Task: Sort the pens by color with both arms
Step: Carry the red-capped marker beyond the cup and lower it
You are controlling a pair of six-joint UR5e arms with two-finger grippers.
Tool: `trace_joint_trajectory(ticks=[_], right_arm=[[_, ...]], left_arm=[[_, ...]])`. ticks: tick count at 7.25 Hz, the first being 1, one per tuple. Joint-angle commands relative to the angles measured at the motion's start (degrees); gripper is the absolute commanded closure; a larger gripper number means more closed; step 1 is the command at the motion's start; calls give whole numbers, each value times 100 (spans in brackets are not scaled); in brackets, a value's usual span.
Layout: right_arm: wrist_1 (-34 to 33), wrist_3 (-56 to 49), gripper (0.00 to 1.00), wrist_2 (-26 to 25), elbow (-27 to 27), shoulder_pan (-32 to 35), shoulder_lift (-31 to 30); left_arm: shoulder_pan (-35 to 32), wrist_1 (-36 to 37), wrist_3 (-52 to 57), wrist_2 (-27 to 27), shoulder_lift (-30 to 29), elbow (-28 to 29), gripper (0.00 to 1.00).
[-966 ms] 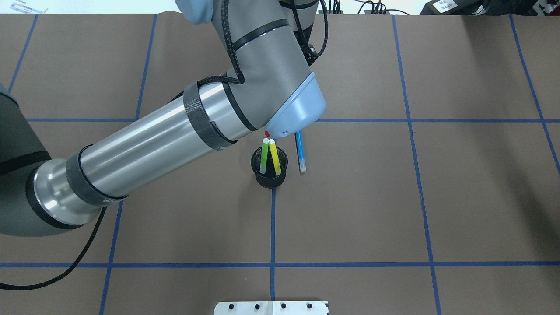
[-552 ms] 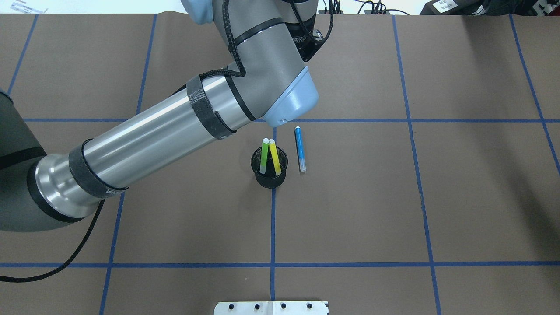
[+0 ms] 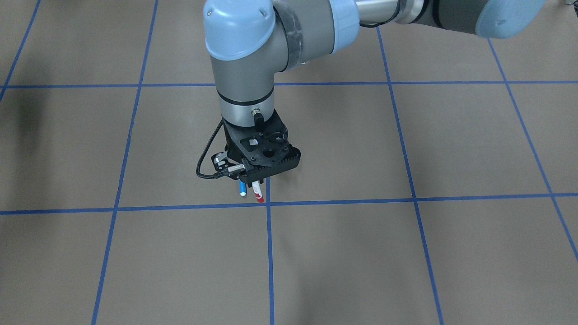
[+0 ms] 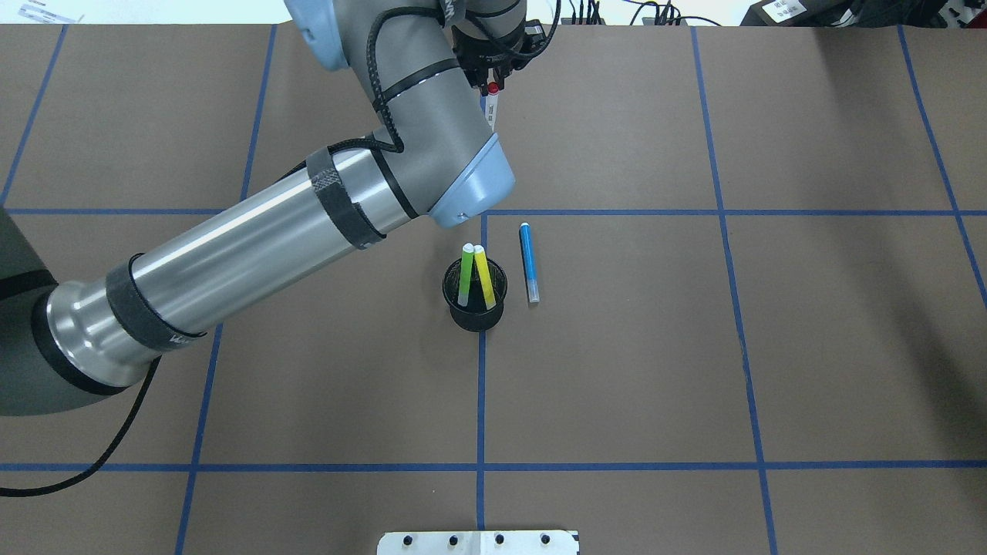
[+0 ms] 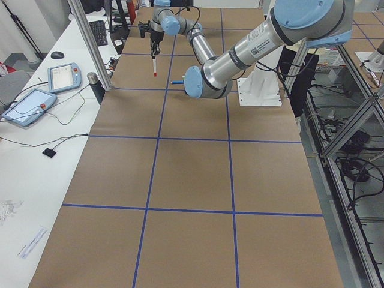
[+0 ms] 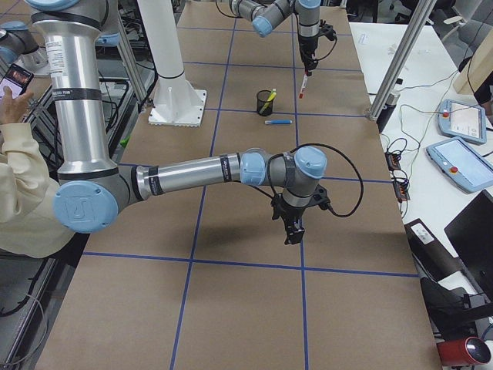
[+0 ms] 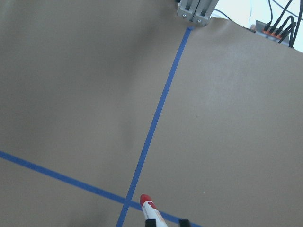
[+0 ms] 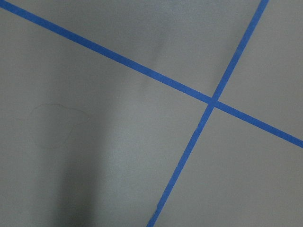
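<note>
Brown table [image 4: 694, 347] below; my left claw [image 4: 493, 75] clamps the red-capped pen [image 4: 492, 105], seemingly hanging clear; right claw [image 6: 292, 233], I can't tell.

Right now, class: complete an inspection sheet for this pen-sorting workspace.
Surface: brown table, blue tape grid.
Job's things: green pen and yellow pen stand in the mesh cup; blue pen lies beside it, apart.
Clutter: nothing seen.
End effectors: left end effector shut on the red-capped pen, held aloft; right end effector above bare table, state unclear.
Cables: black cable along the left arm.
Surroundings: teach pendants on a side bench; a person nearby.
</note>
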Motion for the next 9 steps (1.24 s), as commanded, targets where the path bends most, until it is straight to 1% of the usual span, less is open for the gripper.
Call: trace_joint_trajectory(ticks=[1, 2, 3, 4, 5, 7, 9], right_arm=[[16, 66, 1, -19, -1, -2, 21], [25, 67, 1, -19, -27, -2, 22], [7, 67, 1, -10, -27, -2, 30], [-2, 49, 1, -1, -27, -2, 13], [24, -3, 1, -1, -27, -2, -22], [7, -4, 1, -1, -27, -2, -22], [-2, -4, 1, -1, -27, -2, -13]], left_arm=[[189, -1065, -610, 930, 487, -39, 100], [477, -1243, -874, 1543, 497, -56, 100], [811, -1236, -990, 2089, 515, -248, 100], [1110, -1184, -1035, 2573, 802, -624, 100], [1435, -1166, -1027, 2926, 1336, -1141, 100], [1631, -1079, -1027, 3279, 1420, -1199, 100], [1920, -1078, -1061, 3718, 1420, -1121, 100]])
